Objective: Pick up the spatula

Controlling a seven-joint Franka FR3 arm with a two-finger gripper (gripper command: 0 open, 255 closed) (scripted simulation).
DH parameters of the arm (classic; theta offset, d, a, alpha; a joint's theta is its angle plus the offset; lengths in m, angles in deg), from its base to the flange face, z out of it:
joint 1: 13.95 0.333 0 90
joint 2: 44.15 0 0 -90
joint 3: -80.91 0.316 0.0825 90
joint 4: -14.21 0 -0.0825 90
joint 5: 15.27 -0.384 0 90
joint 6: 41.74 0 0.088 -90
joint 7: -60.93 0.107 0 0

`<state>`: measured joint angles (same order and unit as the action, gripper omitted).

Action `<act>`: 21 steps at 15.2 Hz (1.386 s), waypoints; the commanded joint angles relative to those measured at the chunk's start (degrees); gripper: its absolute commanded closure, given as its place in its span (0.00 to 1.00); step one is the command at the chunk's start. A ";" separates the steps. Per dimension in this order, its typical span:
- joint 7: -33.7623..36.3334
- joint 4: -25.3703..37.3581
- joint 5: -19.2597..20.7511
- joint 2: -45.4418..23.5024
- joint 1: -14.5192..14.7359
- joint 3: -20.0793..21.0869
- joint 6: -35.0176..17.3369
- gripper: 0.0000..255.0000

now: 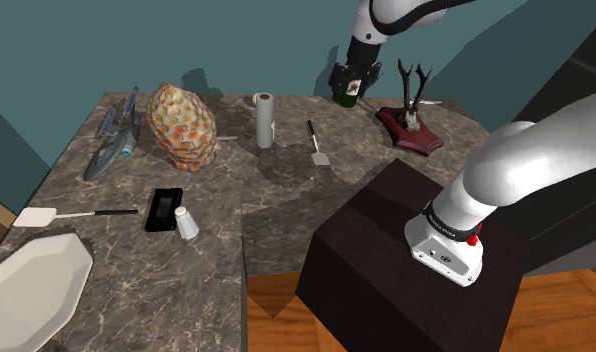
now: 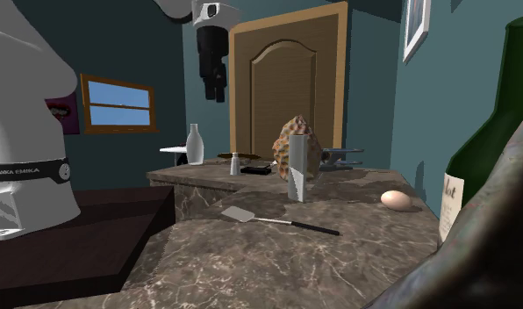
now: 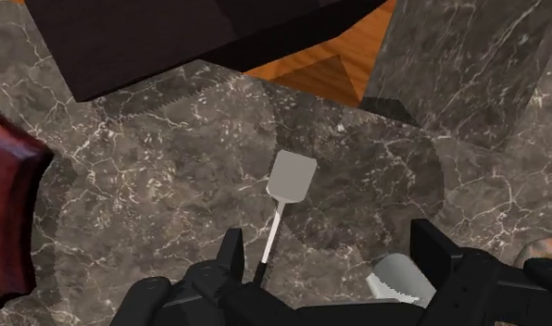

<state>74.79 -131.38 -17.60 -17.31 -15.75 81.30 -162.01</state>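
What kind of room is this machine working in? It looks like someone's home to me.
Probably a home kitchen or dining corner. A dark marbled countertop carries a white plate and a spatula, and across the room a panelled wooden door and a small window sit in teal walls.

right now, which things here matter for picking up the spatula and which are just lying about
For the job: spatula, lying below the open gripper.

Lying about: paper roll, patterned shell, model spaceship, antler plaque, shaker, white plate, a second spatula beside that plate.
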 commanded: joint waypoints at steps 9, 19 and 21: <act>7.70 2.39 1.94 -21.33 -2.92 0.28 -19.90 0.00; 15.91 12.14 4.52 -44.11 -4.10 -2.05 -33.62 0.00; 17.23 14.87 4.57 -48.59 -4.16 -2.73 -35.49 0.00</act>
<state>91.03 -117.82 -13.13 -63.56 -20.06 78.88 -196.39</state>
